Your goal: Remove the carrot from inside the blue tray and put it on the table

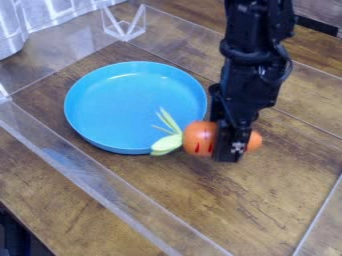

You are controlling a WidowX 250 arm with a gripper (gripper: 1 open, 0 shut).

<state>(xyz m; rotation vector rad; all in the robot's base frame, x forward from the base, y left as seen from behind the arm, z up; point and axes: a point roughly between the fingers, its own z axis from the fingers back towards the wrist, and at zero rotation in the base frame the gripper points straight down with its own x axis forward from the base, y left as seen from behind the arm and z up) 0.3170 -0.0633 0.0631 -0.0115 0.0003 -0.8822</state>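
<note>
The carrot (201, 137) is a stubby orange toy with pale yellow-green leaves (166, 140) that point left over the tray's rim. My gripper (230, 142) points straight down and is shut on the carrot's middle, holding it just above the table (254, 200) beside the right edge of the blue tray (120, 105). The orange body hangs outside the tray's rim, over the wood. The round blue tray has nothing else in it. My black arm rises from the gripper to the top of the view and hides part of the carrot.
Low clear plastic walls stand on the dark plank table, running diagonally at the left and front. A clear plastic object (123, 20) stands at the back left. Bare wood lies right of and in front of the gripper.
</note>
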